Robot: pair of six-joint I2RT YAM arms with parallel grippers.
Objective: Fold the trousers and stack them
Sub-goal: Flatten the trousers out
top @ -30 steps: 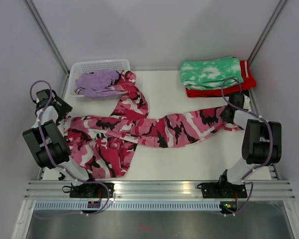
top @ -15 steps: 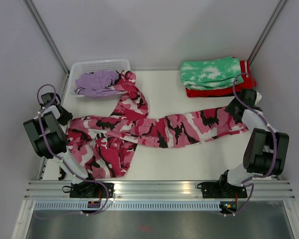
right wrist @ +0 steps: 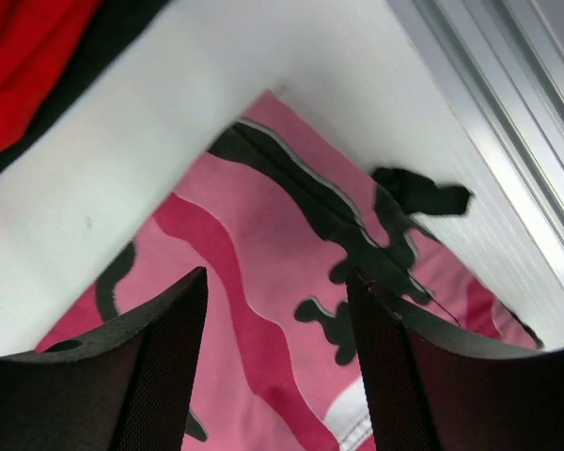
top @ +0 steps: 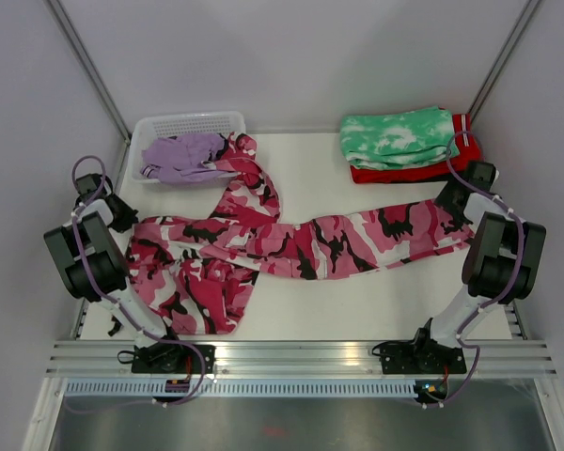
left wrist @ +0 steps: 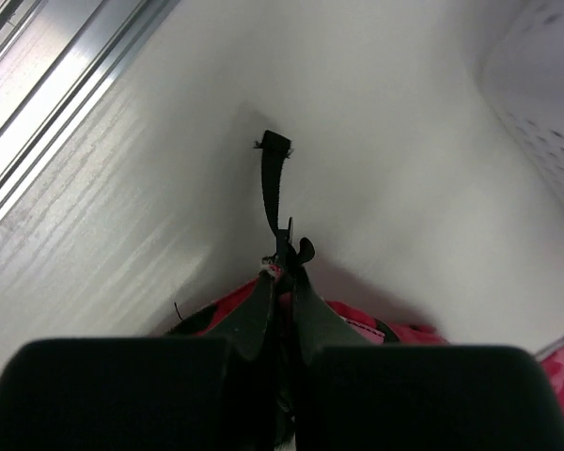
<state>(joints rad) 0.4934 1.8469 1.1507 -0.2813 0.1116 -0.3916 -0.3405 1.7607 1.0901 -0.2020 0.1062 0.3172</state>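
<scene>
**So the left tool [left wrist: 284,272] grabs, right tool [right wrist: 274,282] lets go**

The left tool now pinches shut on the waist end of the camouflage trousers [top: 263,240], which sprawl across the tabletop [top: 376,301]. The right tool hangs over the cuff, jaws apart, holding nothing. A second ago it was the reverse. Guessing it's straightening before the fold.

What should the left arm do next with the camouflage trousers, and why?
Probably lift the pinched edge slightly, so the bunched cloth under it can be shaken flat. The left gripper is shut on the edge of the camouflage trousers, whose waist end lies rumpled beside it. The right gripper hangs open above the far leg end and is not holding it.
</scene>
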